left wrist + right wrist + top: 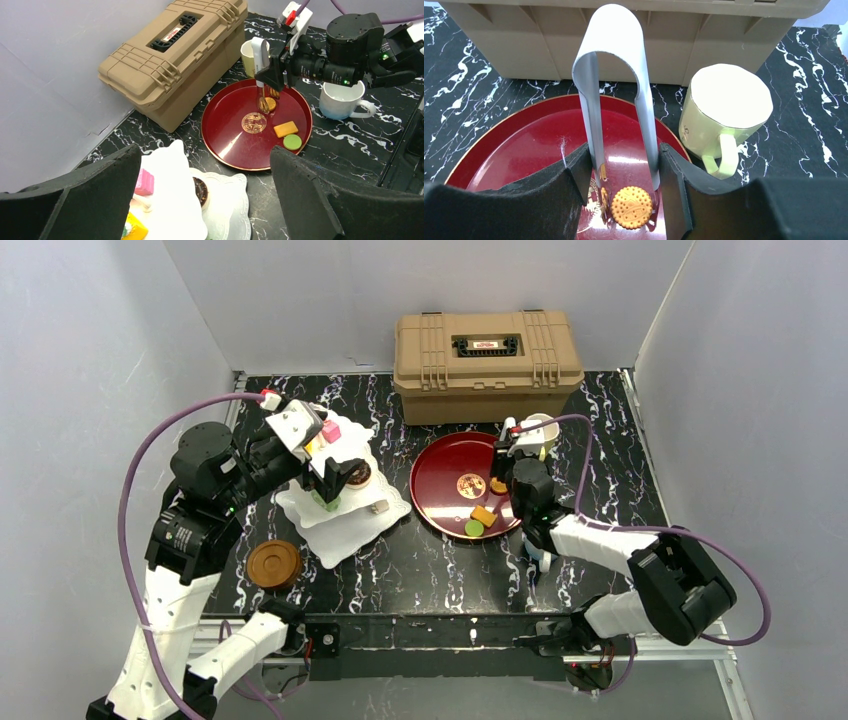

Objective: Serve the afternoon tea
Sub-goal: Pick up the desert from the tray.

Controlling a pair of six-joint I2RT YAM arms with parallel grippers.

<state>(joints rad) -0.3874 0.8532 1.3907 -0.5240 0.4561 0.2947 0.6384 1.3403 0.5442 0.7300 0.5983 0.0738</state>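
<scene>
My right gripper [510, 455] [624, 155] is shut on silver tongs [619, 75]. The tongs' tips straddle a round orange biscuit [631, 206] [497, 485] lying on the dark red tray [440, 495]. An orange square cake [484, 515] and a green disc [474, 528] also lie on the tray. My left gripper [335, 480] [207, 160] is open and empty above the white tiered stand [345, 525] [235, 200]. The stand carries a pink cake [144, 182], a yellow cake [132, 230] and a brown pastry [201, 191]. The cream-yellow mug [726, 107] stands beside the tray.
The tan case [487, 360] stands behind the tray at the back. A white mug [342, 100] sits under my right arm, right of the tray. A brown coaster [274, 565] lies at the near left. Grey walls close in both sides.
</scene>
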